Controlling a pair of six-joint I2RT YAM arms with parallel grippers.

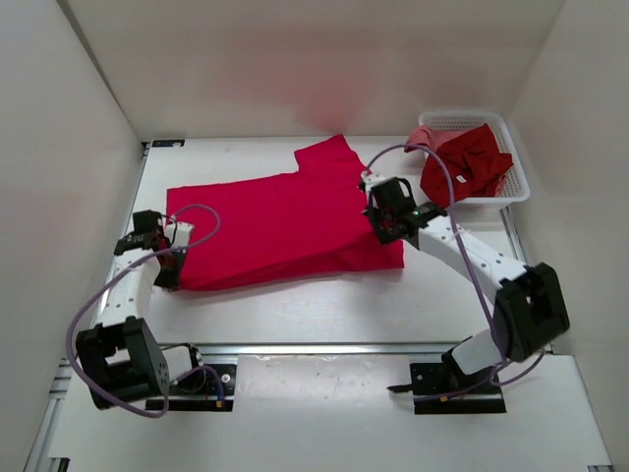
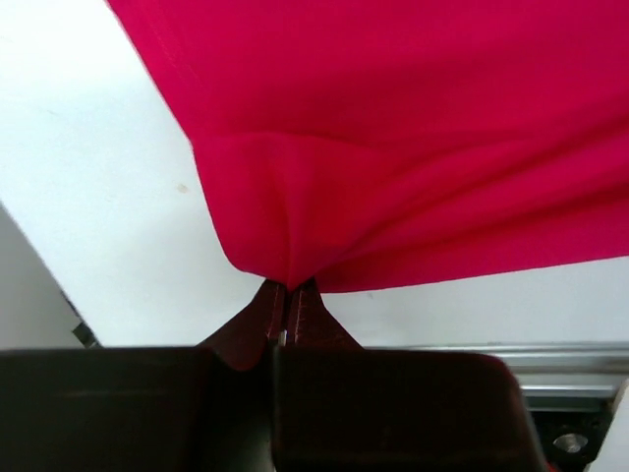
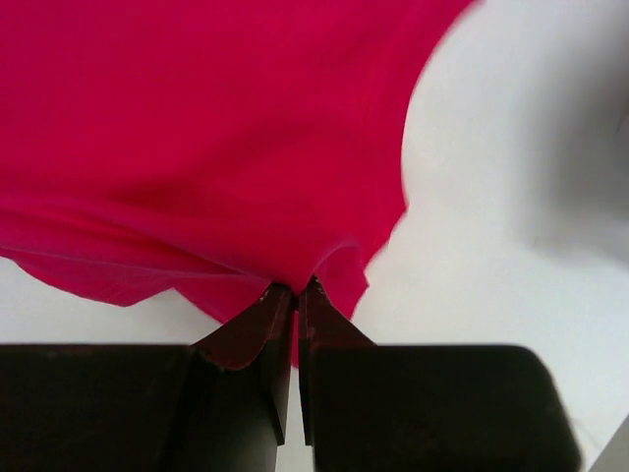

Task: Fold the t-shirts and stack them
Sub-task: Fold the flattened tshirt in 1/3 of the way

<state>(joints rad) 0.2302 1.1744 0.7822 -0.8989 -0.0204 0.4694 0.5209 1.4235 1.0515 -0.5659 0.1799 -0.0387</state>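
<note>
A bright pinkish-red t-shirt spread over the table, pinched at both ends.
The left gripper is clamped tight on its left edge, the right gripper on its right. Three shirts in all: a dark crimson t-shirt and a salmon pink t-shirt sit in the one white basket.

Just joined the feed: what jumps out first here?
A bright red shirt lies spread mid-table, pinched at either end by the shut left fingers and right fingers. At far right, a white basket holds a crumpled dark red shirt and a pink shirt.
</note>
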